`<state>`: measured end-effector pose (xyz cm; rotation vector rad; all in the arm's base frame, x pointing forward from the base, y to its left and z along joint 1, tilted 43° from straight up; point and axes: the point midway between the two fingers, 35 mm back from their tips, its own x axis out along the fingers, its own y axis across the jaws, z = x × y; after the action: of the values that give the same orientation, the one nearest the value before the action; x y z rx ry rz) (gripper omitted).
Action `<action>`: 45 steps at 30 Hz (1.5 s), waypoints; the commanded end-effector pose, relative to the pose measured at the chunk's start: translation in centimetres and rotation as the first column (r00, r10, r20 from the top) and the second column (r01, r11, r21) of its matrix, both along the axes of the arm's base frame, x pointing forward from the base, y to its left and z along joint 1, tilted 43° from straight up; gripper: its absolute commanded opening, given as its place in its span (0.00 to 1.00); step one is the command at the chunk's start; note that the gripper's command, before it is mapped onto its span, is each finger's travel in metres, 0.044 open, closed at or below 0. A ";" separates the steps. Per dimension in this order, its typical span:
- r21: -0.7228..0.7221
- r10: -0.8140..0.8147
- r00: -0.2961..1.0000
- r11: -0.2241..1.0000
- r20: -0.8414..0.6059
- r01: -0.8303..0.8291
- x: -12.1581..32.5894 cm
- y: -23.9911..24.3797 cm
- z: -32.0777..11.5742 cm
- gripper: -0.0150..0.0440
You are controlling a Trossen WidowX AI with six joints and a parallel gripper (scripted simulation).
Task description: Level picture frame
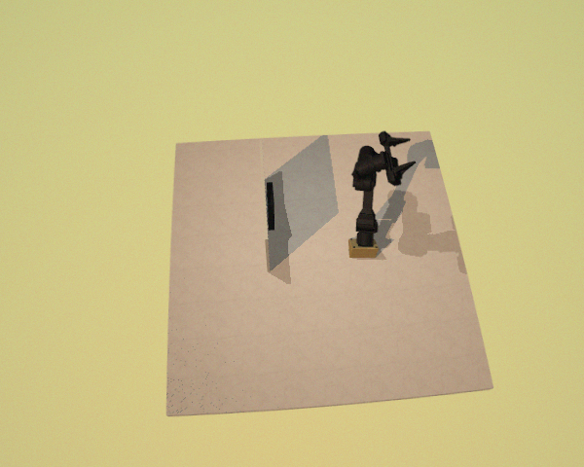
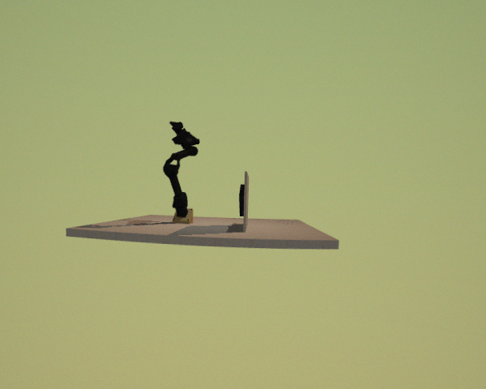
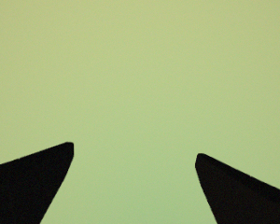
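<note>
Standing wide with nothing between its fingertips, the gripper (image 1: 412, 151) (image 2: 171, 122) (image 3: 136, 154) points away from the dark picture frame (image 1: 270, 205) (image 2: 241, 199), which hangs on the upright wall panel (image 1: 275, 251) (image 2: 246, 201) inside the panel's side edges, open air lying between arm and panel.

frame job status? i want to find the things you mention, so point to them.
Nothing looks done beyond the frame (image 1: 270, 205) (image 2: 241, 199) being up on the wall panel (image 1: 268, 256) (image 2: 246, 180). In hand: nothing; the gripper (image 1: 412, 151) (image 2: 172, 126) (image 3: 136, 154) is open, pointing away from the panel. Left, probably: lift, shift a notch, release, check. Both outside views catch the frame edge-on, so I can't tell its tilt or how many notches remain.
</note>
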<state>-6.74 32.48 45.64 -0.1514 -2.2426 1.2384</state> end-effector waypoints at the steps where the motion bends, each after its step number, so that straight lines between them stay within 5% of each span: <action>1: -0.013 -0.004 1.000 1.000 -0.008 0.004 0.2 0.0 0.1 0.89; 5: -0.259 -0.108 0.976 0.964 -0.187 0.057 4.8 -0.8 1.5 0.71; 9: -0.493 -0.272 0.872 0.869 -0.408 0.041 10.0 -2.5 2.3 0.69; 17: -0.649 -0.561 0.367 0.738 -0.742 -0.186 18.7 -8.5 0.6 0.69; 24: -0.443 -0.532 -0.268 0.835 -0.803 -0.327 23.8 -15.7 -4.1 0.69; 31: -0.057 -0.152 -0.773 0.987 -0.616 -0.148 25.9 -23.9 -11.4 0.69; 38: 0.283 0.346 -0.891 0.922 -0.294 0.264 25.0 -31.0 -19.3 0.69; 45: 0.291 0.358 -0.889 0.916 -0.284 0.276 25.0 -31.2 -19.5 0.69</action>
<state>18.30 1.60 26.46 1.2310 0.1103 0.0855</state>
